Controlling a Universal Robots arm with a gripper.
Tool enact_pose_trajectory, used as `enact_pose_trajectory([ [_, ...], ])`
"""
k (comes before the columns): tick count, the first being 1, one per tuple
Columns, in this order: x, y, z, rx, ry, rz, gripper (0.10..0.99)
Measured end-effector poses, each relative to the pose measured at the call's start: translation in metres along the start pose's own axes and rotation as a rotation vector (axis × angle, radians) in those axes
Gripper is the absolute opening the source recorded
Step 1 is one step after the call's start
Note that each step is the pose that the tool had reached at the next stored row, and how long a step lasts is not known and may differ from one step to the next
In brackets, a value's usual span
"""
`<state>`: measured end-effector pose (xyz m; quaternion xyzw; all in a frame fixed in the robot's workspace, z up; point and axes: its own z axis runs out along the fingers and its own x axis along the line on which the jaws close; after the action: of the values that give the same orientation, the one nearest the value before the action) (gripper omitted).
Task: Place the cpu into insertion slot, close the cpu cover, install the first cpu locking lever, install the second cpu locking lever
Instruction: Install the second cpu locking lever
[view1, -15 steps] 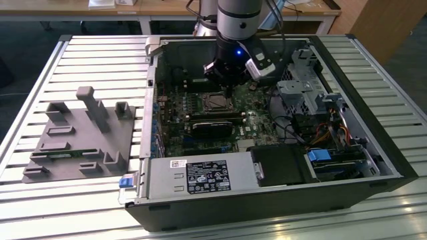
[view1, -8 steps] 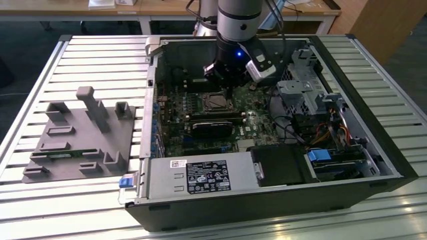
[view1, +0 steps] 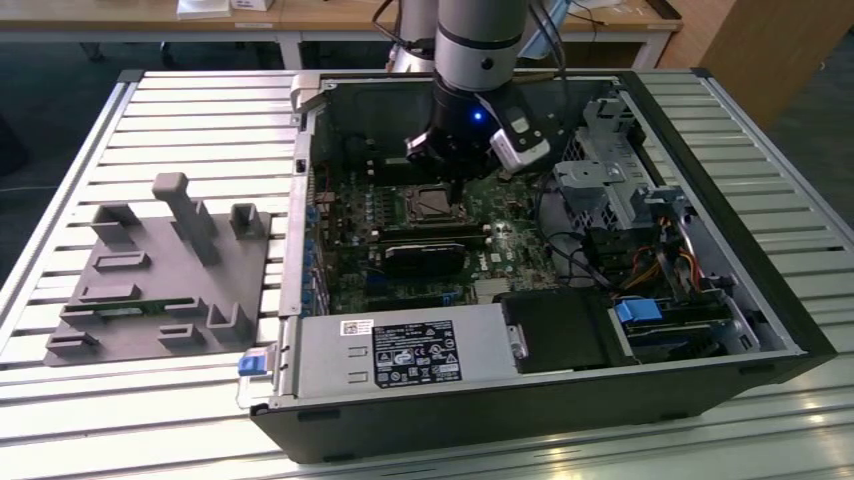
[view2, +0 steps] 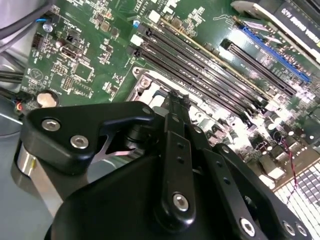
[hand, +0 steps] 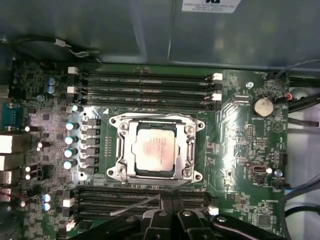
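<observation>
The cpu (hand: 156, 149), a dull silver square, lies flat in the insertion slot (view1: 430, 204) on the green motherboard. The cpu cover (hand: 129, 150), a silver frame with a central window, lies down over the chip's edges. A thin silver lever rod (hand: 142, 203) slants across the memory slots, apart from the socket's side. My gripper (hand: 167, 202) hovers beside the socket at that rod, its black fingers (view2: 175, 117) together. In the exterior view the gripper (view1: 451, 172) hangs inside the open case, at the socket's right edge.
Long black memory slots (hand: 145, 85) flank the socket on two sides. A black block (view1: 427, 255) sits in front of the socket, the power supply (view1: 387, 355) at the case front, drive bays and cables (view1: 641, 240) at the exterior view's right. A grey fixture plate (view1: 160, 270) lies outside on the slatted table.
</observation>
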<state>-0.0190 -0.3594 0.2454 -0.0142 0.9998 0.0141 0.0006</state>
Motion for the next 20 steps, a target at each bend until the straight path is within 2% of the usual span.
enact_pose_trajectory([
  [4, 0.0013, -0.0002, 0.0062, 0.0, 0.0, 0.0, 0.106],
  [8, 0.0078, -0.0004, 0.0069, -0.003, 0.0, 0.0, 0.106],
  [11, 0.01, -0.0025, 0.0072, -0.009, -0.0002, 0.0, 0.106],
  [12, 0.0101, -0.0031, 0.0072, -0.015, -0.0005, 0.0, 0.106],
  [14, 0.0101, -0.005, 0.0071, -0.043, -0.0012, 0.0, 0.106],
  [15, 0.0102, -0.0062, 0.0071, -0.052, -0.0014, 0.0, 0.106],
  [20, 0.0113, -0.0131, 0.0071, -0.055, -0.0016, 0.0, 0.106],
])
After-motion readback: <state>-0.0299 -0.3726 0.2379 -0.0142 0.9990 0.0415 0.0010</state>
